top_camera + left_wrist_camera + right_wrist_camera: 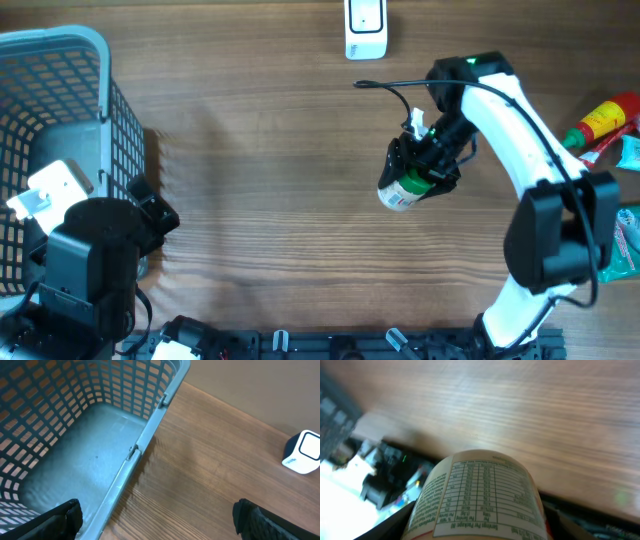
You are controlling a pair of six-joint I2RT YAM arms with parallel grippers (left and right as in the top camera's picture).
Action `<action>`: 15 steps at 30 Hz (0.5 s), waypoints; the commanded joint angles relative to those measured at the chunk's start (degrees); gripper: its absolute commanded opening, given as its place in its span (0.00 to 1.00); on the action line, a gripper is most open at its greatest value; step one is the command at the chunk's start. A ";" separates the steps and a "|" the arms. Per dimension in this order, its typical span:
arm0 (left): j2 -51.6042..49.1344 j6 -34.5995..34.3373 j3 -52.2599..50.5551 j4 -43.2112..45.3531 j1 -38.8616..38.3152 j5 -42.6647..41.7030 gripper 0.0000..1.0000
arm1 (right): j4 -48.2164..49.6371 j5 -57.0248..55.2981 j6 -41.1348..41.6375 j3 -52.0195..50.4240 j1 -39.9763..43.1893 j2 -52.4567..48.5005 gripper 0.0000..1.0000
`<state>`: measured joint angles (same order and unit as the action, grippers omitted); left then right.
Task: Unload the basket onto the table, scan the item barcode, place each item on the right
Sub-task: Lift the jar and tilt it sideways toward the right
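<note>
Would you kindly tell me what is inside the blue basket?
The part of the basket floor that shows is bare. Its near part is hidden by the left arm.

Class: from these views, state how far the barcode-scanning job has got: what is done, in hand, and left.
Done: the right gripper grips the canister, its nutrition table facing the wrist camera. In hand: it hangs mid-table, apart from the white scanner at the far edge. Left: showing the barcode to the scanner. The left gripper is open by the basket rim.
</note>
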<state>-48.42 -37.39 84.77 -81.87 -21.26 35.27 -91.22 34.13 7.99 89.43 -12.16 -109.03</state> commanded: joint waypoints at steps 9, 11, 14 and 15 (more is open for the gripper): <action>-0.04 -0.79 0.48 0.13 0.17 -0.07 1.00 | -0.96 9.92 -1.07 -0.87 -1.81 14.78 0.72; -0.04 -0.81 0.48 0.13 0.17 -0.07 1.00 | -0.96 11.17 1.25 -0.87 -1.81 14.78 0.71; -0.04 -0.81 0.48 0.13 0.17 -0.07 1.00 | -0.96 22.25 1.46 -0.87 -1.81 14.78 0.70; -0.04 -0.79 0.48 0.13 0.17 -0.07 1.00 | -0.96 26.43 2.19 -0.87 -1.81 14.78 0.71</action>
<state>-48.42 -37.39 84.77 -81.87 -21.26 35.27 -92.16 46.24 8.12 88.92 -13.85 -95.24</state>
